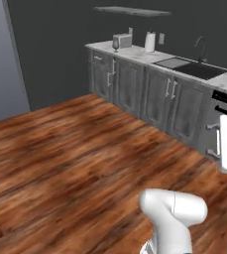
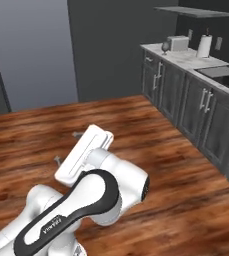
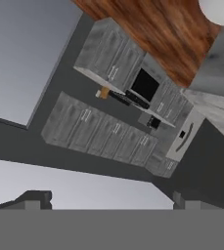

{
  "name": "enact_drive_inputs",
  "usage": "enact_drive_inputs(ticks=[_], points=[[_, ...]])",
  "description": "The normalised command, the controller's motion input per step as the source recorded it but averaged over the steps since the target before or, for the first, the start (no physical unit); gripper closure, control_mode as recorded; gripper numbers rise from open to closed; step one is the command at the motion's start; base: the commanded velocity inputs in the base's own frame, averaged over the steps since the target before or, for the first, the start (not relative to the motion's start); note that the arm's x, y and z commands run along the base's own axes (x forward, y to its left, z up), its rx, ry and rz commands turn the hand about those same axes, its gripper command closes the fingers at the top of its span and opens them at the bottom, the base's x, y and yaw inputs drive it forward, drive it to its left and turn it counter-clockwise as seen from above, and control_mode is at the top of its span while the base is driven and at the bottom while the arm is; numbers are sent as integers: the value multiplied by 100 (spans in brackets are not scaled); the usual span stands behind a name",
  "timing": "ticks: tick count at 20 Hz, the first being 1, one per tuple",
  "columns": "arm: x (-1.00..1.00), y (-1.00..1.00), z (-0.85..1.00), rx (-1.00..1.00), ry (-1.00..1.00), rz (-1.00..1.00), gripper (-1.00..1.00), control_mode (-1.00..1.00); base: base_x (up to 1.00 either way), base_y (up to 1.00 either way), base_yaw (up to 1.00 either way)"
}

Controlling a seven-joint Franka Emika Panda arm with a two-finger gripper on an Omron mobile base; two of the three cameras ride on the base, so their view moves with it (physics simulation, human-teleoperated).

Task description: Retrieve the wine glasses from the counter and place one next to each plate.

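Arm folded low over the wood floor [image 1: 60, 149], well away from the counter [image 1: 135, 53]. Gripper [image 3: 111, 197] seen in hand view: two dark finger tips at about 7 and 5 o'clock of that view, spread wide apart, nothing between them, so released and empty. That view was rolled, looking across at far grey cabinets [image 3: 108, 132] and a dark oven opening [image 3: 145, 84].

In left base view one wine glass [image 1: 116, 44] stood on the counter at about 12 o'clock of the frame, just beside the toaster [image 1: 123, 40], on its left. Paper towel roll [image 1: 150, 41] to the right of the toaster, sink [image 1: 197, 69] further along at about 2 o'clock, wall shelf [image 1: 132, 11] above.

In right base view the same wine glass [image 2: 165, 47] sat at about 1 o'clock, next to the toaster [image 2: 177, 43], upright. Too small to tell whether a second glass stood behind it.
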Motion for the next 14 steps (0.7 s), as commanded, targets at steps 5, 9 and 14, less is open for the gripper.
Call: enact_drive_inputs(ticks=[5, 9, 14], points=[[0, 0, 0, 0, 0, 0, -100, 100, 100, 0, -11], [0, 0, 0, 0, 0, 0, -100, 100, 100, 0, 0], [0, 0, 0, 0, 0, 0, -100, 100, 100, 0, 0]])
